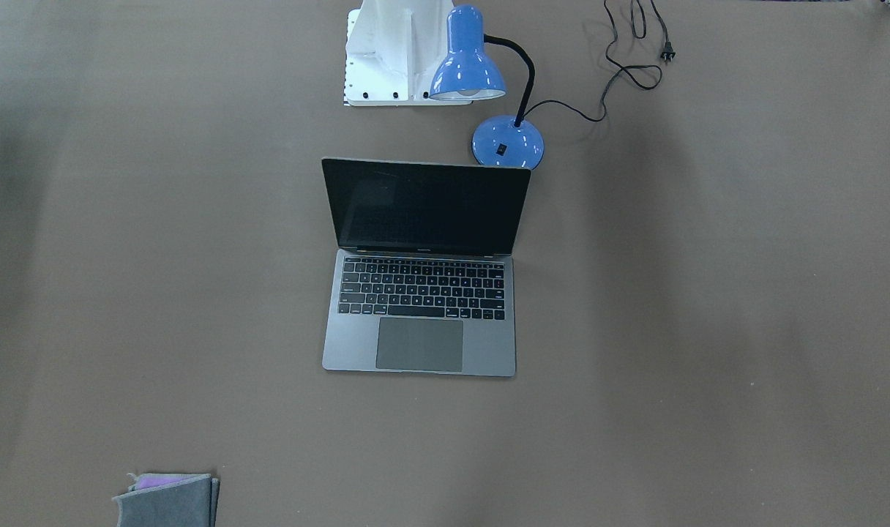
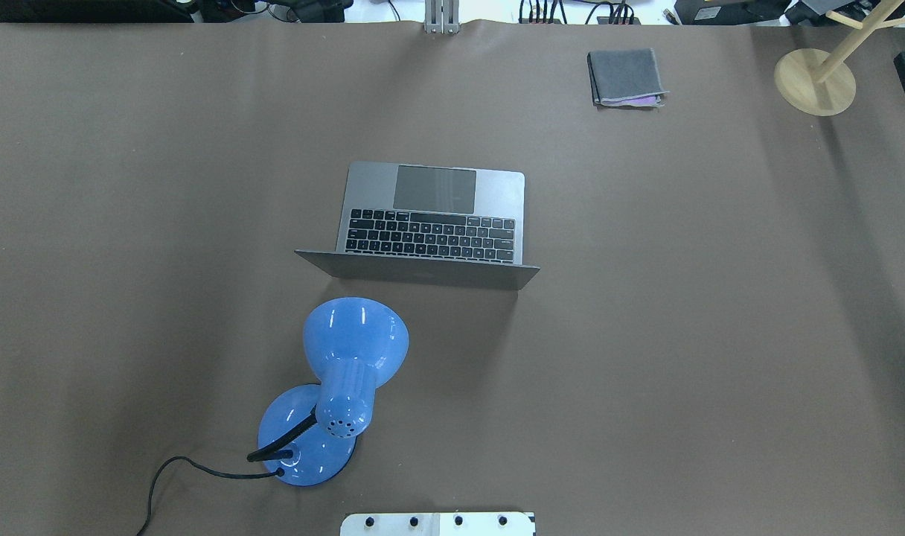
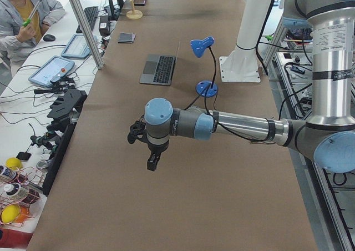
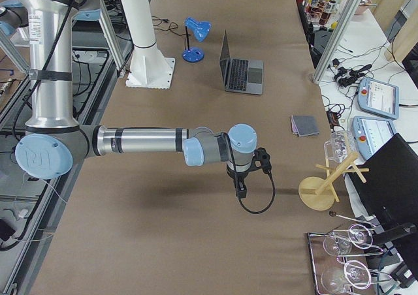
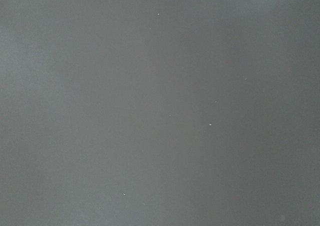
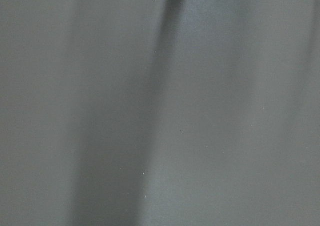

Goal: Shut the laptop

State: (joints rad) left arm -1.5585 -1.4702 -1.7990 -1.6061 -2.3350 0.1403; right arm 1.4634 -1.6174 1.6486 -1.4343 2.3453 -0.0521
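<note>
The laptop (image 1: 424, 350) lies open in the middle of the brown table, its dark screen upright and its keyboard and trackpad facing away from the robot. It also shows in the overhead view (image 2: 506, 195), the left side view (image 3: 159, 69) and the right side view (image 4: 243, 73). My left gripper (image 3: 152, 163) hangs over bare table far from the laptop, seen only in the left side view. My right gripper (image 4: 241, 190) hangs over bare table at the other end, seen only in the right side view. I cannot tell whether either is open or shut. Both wrist views show only table surface.
A blue desk lamp (image 2: 356, 350) stands between the robot's base (image 1: 386, 51) and the laptop's lid, its black cord (image 1: 628, 69) trailing on the table. A grey felt pouch (image 2: 625, 76) lies at the far side. A wooden stand (image 2: 815, 80) is at the far right.
</note>
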